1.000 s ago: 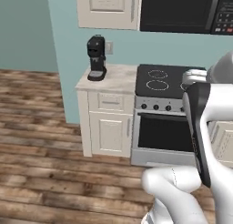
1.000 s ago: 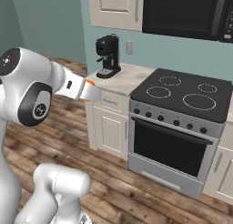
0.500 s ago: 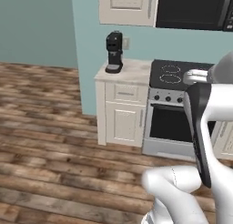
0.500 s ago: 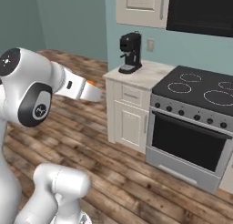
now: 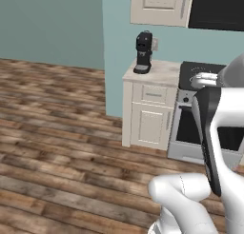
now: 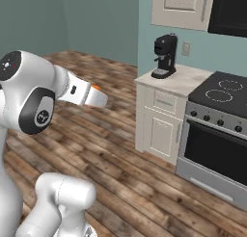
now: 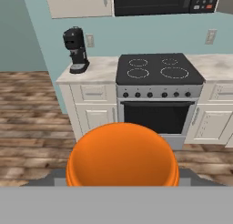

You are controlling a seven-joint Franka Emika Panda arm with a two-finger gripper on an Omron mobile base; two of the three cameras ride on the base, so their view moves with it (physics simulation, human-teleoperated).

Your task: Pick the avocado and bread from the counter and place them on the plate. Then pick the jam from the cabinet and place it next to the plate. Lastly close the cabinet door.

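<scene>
Holding the orange ball [image 7: 122,155] close, the tool [image 7: 122,184] faces the stove [image 7: 157,68].

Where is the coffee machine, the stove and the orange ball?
coffee machine [image 6: 164,56], right base view, its black body.
stove [image 7: 157,68], hand view, its black cooktop.
orange ball [image 7: 122,155], hand view, its rounded top.

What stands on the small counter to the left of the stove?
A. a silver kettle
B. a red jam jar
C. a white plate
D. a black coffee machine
D: a black coffee machine stands on the pale counter beside the stove, under the cream wall cabinet.
</scene>
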